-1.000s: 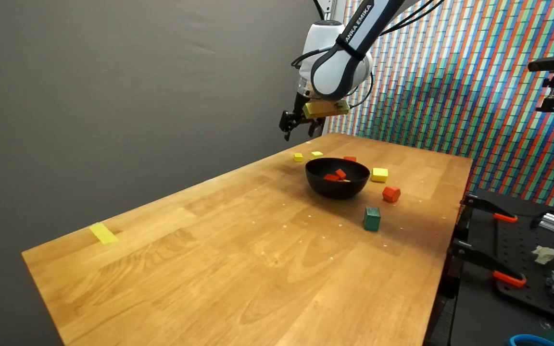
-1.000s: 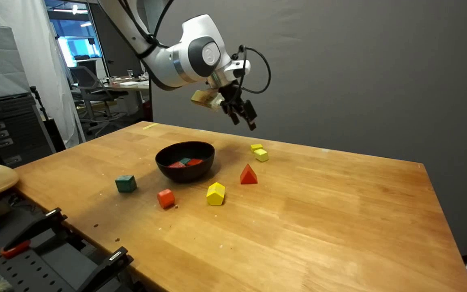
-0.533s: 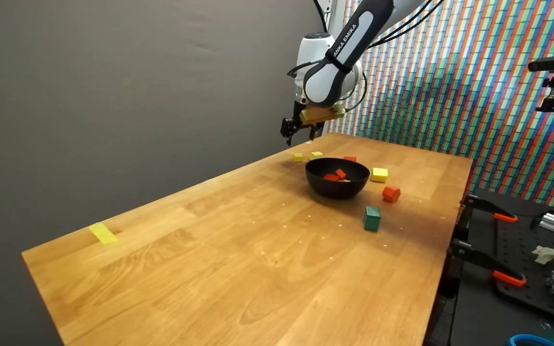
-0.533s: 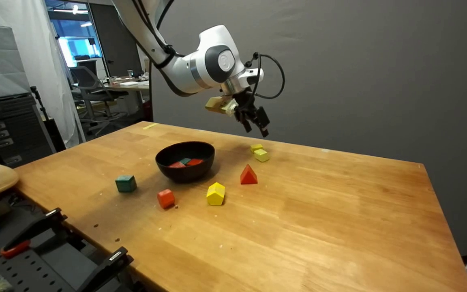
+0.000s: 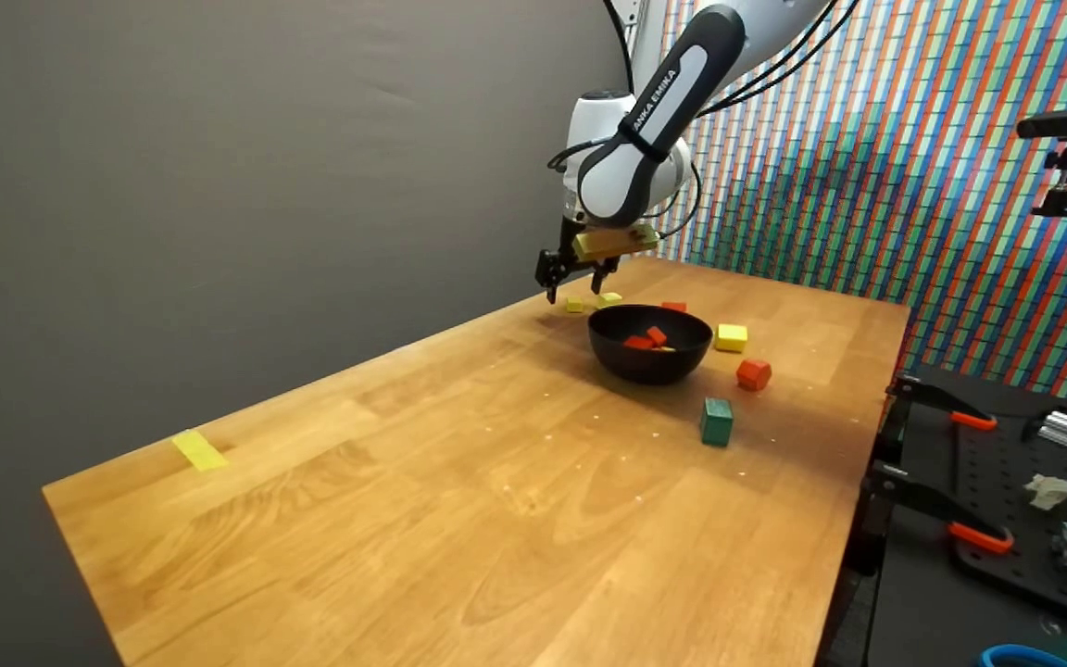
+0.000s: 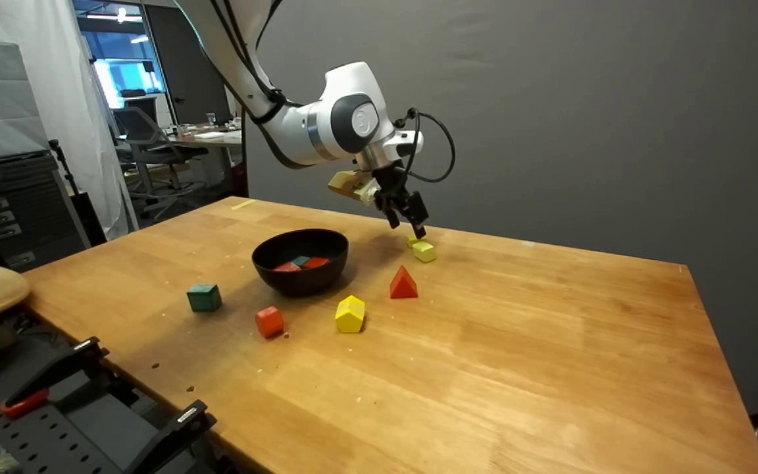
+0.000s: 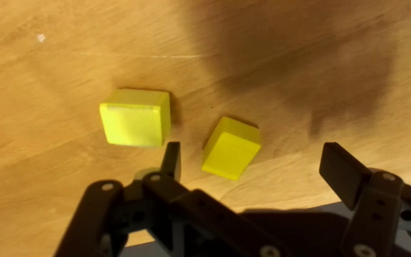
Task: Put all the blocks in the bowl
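Note:
My gripper (image 7: 252, 159) is open and empty, low above two small yellow blocks near the wall-side table edge. In the wrist view one yellow block (image 7: 231, 151) lies between the fingertips, nearer the left finger; the other yellow block (image 7: 132, 123) lies outside that finger. In an exterior view the gripper (image 6: 406, 230) partly hides the farther yellow block (image 6: 412, 241). The black bowl (image 6: 300, 283) holds red and green pieces. Around it on the table are a red triangular block (image 6: 404, 286), a yellow pentagonal block (image 6: 350, 317), a red-orange block (image 6: 270, 322) and a green cube (image 6: 204, 299).
A flat yellow strip (image 5: 199, 449) is stuck near the table's edge. A grey wall (image 5: 311, 185) stands along that edge. A black side surface with clamps (image 5: 946, 514) adjoins the opposite edge. The bowl stands beside the arm, near the yellow blocks.
My open gripper has come down toward the two yellow blocks. In an exterior view it first shifted right, then slightly back left. The blocks and bowl have not moved.

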Robot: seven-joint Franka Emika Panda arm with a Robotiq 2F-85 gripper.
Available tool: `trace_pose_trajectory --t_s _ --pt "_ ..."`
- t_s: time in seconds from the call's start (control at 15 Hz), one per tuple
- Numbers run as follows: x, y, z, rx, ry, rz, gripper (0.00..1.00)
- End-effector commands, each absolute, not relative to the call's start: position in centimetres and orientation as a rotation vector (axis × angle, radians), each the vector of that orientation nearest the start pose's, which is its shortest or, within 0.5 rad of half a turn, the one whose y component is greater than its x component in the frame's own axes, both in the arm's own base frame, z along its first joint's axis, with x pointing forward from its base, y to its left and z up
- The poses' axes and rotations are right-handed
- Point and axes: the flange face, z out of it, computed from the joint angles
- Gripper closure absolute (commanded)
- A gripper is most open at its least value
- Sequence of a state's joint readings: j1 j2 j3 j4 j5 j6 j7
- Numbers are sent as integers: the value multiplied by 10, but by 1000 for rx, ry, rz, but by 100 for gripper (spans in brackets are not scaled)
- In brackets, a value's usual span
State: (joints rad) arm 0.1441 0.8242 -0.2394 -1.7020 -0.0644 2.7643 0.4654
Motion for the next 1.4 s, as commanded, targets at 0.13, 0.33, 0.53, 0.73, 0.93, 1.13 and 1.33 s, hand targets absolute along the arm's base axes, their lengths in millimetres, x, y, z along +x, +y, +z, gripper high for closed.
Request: trace_pose_trajectory --t_s 0.13,0.33,0.53,0.73,0.93,1.13,1.33 --pt "712 -44 131 -3159 636 -442 0" --pt "720 -51 124 -3142 677 -447 25" --pt "722 -51 132 -3113 714 -451 41" --pt "713 -49 143 -3076 773 -433 64" --pt "697 -45 152 -3044 844 -416 89" --pt "668 -35 189 -3068 830 -446 89" --pt "646 -25 224 -3077 763 -515 89"
